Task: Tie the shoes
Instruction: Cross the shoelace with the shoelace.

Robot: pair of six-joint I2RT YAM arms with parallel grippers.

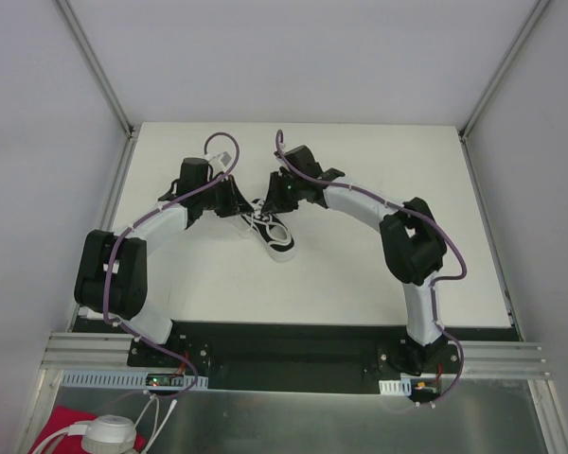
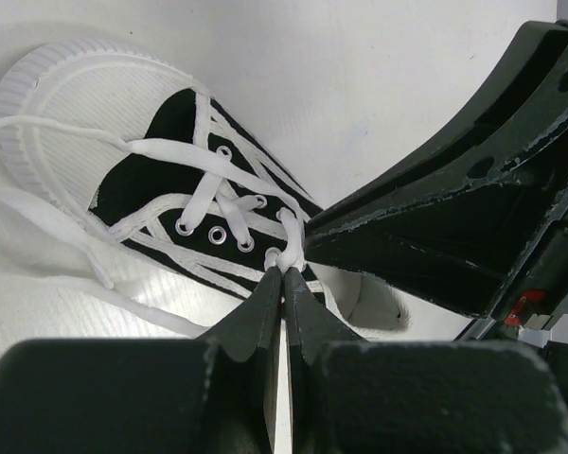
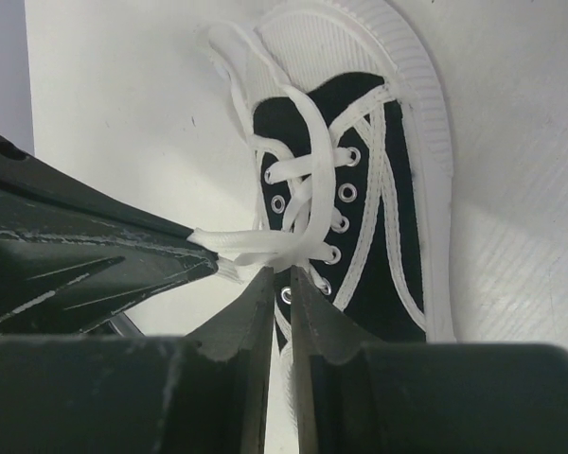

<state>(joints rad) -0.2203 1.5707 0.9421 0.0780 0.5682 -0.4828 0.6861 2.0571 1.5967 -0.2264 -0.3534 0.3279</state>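
Observation:
The shoe [image 1: 273, 234], a small black sneaker with a white sole, lies on the white table between my two grippers. In the left wrist view the shoe [image 2: 161, 194] points toe-up to the left. My left gripper [image 2: 286, 268] is shut on a bunch of white lace [image 2: 289, 248] at the top eyelets. Seen from the right wrist, the shoe [image 3: 383, 227] points away. My right gripper [image 3: 281, 272] is pinched on a flat lace [image 3: 265, 244] that runs left to the other gripper's fingertip [image 3: 185, 260]. From above, both grippers [image 1: 239, 208] [image 1: 275, 201] meet over the shoe's tongue.
Loose lace ends [image 2: 38, 203] trail on the table [image 1: 360, 274] beside the toe. The right gripper's black body [image 2: 454, 208] crowds the left wrist view. Grey enclosure walls [image 1: 38, 142] stand around the table.

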